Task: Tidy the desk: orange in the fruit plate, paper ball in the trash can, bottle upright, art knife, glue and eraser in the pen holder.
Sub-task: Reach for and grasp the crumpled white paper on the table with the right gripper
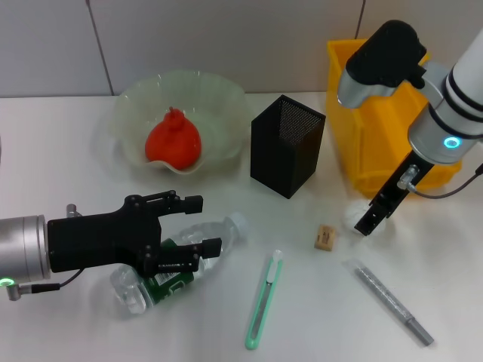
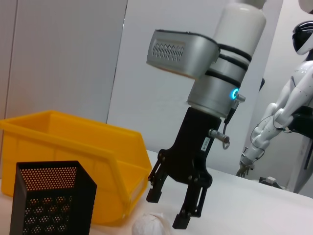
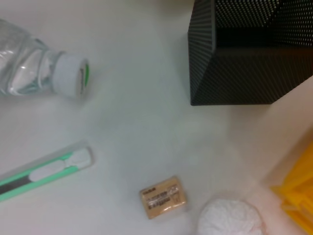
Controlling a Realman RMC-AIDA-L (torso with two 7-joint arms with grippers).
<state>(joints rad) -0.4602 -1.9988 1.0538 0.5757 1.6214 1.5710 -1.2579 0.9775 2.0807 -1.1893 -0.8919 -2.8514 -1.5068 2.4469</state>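
right gripper (image 2: 178, 210) jaws wide over paper ball (image 1: 355, 216) beside bin (image 1: 343, 113), we judge pre-grasp | left gripper (image 1: 198, 225) jaws wide above lying bottle (image 1: 175, 264), to stand it

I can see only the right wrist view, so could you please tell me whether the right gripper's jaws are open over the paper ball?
Observer: Yes, the right gripper has its jaws open just above the paper ball, not yet closed on it.
Operator: Thanks. What is the left arm doing?
Observer: The left gripper hangs, jaws open, over the lying bottle.
Operator: Is the fruit put away?
Observer: The orange sits in the fruit plate.
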